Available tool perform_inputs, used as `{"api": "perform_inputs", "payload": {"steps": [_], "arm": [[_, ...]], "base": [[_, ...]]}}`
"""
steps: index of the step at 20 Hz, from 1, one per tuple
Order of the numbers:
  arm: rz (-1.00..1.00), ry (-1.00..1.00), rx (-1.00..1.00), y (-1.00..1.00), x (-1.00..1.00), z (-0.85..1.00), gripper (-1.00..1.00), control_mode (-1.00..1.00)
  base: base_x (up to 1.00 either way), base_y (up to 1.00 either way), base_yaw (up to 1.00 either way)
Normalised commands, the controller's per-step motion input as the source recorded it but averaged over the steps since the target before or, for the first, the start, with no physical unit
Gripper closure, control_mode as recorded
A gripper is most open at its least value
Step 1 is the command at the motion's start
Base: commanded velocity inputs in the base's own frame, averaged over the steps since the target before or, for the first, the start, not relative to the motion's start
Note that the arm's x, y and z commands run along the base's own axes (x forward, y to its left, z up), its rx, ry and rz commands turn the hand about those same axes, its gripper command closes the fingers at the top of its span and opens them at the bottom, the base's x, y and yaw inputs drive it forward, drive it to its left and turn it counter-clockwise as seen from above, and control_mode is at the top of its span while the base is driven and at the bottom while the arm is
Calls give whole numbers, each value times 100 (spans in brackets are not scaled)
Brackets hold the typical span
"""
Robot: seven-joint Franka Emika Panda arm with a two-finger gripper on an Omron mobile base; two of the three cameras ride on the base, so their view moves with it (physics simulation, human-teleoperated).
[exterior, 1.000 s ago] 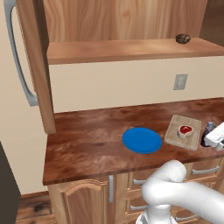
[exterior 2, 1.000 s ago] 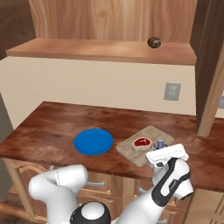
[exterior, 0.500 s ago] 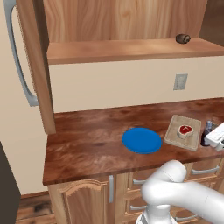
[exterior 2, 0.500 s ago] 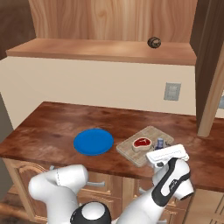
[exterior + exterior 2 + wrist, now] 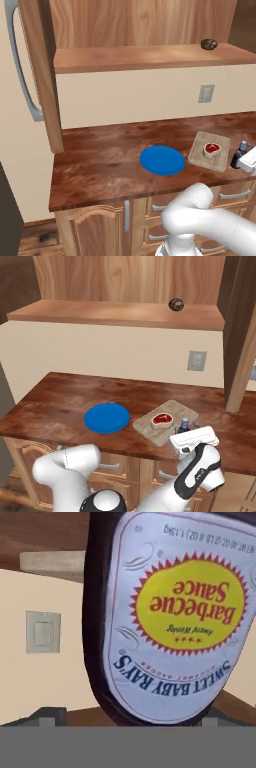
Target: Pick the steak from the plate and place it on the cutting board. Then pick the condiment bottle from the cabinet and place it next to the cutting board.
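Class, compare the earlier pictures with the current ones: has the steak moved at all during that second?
No. The steak lies at the same spot on the cutting board, right of the plate, as before; the right base view agrees.

A dark reddish-brown countertop (image 5: 105, 160) over arched-door base cabinets (image 5: 92, 230), cream wall with an outlet (image 5: 205, 93).

Bright blue plate (image 5: 162, 160), dark bottle (image 5: 150, 612)

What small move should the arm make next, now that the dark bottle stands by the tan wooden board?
Probably a straight retreat of the gripper from the dark barbecue sauce bottle. The bottle stands on the reddish-brown countertop beside the tan wooden cutting board, the small raw steak lies on the board, and the jaws look open.
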Motion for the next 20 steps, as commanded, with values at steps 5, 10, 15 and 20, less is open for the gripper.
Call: {"api": "perform_inputs", "payload": {"steps": [5,10,15,20], "arm": [[0,0,0,-6,-28,0,-100,-100],[0,0,0,2,-24,0,-100,-100],[0,0,-1,28,-15,0,-100,-100],[0,0,-4,55,-22,0,-100,-100]], "base": [[0,0,0],[0,0,0],[0,0,0],[0,0,0]]}}
